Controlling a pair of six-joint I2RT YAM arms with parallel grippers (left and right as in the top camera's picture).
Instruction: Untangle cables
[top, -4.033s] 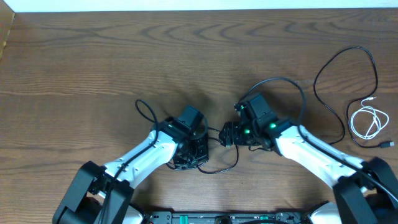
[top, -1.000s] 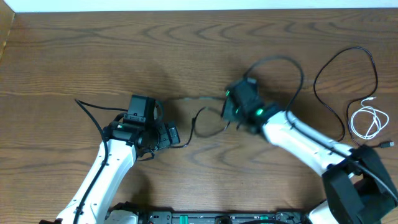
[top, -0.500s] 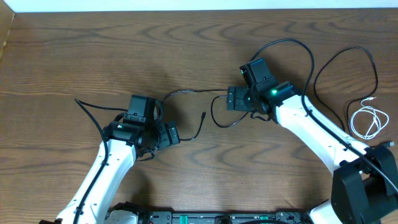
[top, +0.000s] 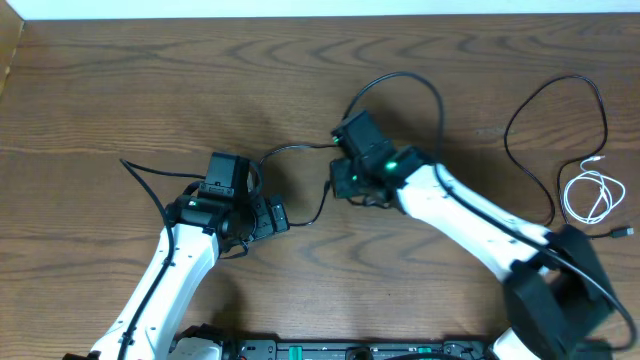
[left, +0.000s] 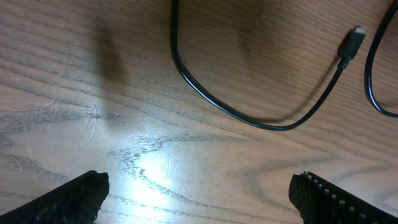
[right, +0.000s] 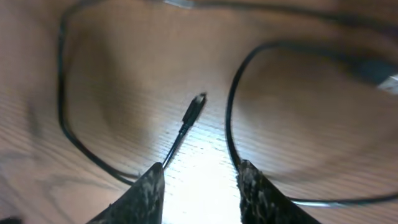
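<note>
The right arm's jaws stand a little apart with bare tabletop (right: 199, 168) showing between them. They are over the middle black cable (top: 295, 148), whose plug end (right: 194, 107) lies just ahead of them. One fingertip (right: 140, 199) is over the cord, though I cannot tell if it touches.

The left arm's jaws are spread wide just to the left of that same cable, holding nothing. The cord curves past them (left: 236, 115).

I count three cables, two black and one white. The long black cable (top: 520, 175) lies in an open loop well to the right of the middle one. The white cable (top: 590, 195) is coiled farther right, just beyond that loop.

A thick black wire (top: 410, 80) arches off the right arm just above the middle cable.
</note>
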